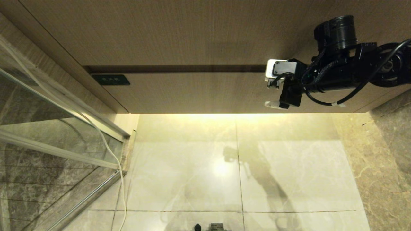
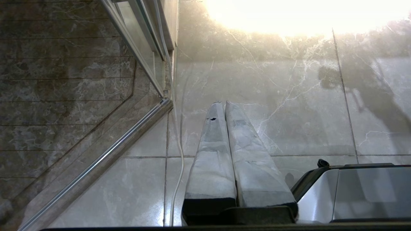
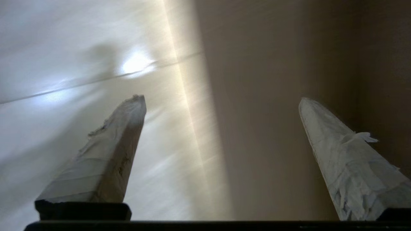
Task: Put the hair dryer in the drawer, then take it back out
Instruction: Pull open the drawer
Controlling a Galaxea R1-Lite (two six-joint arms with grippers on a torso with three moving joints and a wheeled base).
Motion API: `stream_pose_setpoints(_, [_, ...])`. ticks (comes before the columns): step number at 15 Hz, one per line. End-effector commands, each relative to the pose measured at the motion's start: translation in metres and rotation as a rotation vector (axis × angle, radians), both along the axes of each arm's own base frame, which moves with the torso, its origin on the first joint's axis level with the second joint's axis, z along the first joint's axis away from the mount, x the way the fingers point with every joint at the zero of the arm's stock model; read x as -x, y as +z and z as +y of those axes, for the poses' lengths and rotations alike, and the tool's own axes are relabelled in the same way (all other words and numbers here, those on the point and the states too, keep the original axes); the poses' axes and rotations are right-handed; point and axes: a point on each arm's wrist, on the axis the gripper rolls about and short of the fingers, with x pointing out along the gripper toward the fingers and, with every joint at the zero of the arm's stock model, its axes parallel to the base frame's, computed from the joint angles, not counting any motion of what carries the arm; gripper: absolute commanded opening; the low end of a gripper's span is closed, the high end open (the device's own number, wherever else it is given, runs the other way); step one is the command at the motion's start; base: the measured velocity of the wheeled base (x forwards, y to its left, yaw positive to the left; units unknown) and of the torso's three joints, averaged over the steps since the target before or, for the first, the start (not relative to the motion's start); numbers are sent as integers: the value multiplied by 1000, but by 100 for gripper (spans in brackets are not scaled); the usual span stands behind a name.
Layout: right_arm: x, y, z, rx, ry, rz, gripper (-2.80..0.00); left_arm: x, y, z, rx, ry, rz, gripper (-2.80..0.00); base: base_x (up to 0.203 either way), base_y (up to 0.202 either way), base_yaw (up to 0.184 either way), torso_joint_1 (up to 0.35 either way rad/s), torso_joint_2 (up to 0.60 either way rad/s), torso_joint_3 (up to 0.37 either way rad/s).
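while the drawer (image 1: 205,91) is closed, step: reaching for its front | right end effector (image 1: 273,93) wide open, holding nothing, near the front's right end | hair dryer: not in view | left end effector (image 2: 224,106) closed, empty, above floor | next: judged, hook bottom edge and pull

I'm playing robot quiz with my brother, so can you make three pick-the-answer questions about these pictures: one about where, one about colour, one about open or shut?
1. Where is the right tool? A) by the drawer front B) behind glass C) on a shelf
2. What colour is the floor? A) blue B) pale cream C) red
3. How is the left tool? A) wide open B) holding a bottle C) shut

Answers: A, the head view shows it before the wood front; B, the tiles look creamy; C, its fingers press together.
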Motion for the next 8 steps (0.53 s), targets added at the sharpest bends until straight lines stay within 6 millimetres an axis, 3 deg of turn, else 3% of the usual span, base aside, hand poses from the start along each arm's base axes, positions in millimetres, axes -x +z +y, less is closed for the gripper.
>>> stream_pose_setpoints(1, [2, -13, -1, 21, 11, 63, 0, 0, 0, 0, 0, -1, 0, -280, 0, 0, 0, 0, 0, 0])
stream_pose_setpoints(5, [-1, -10, -7, -1, 12, 4, 0, 0, 0, 0, 0, -1, -1, -280, 0, 0, 0, 0, 0, 0])
stream_pose_setpoints(8, [7, -2, -14, -7, -2, -8, 0, 0, 0, 0, 0, 0, 0, -280, 0, 0, 0, 0, 0, 0])
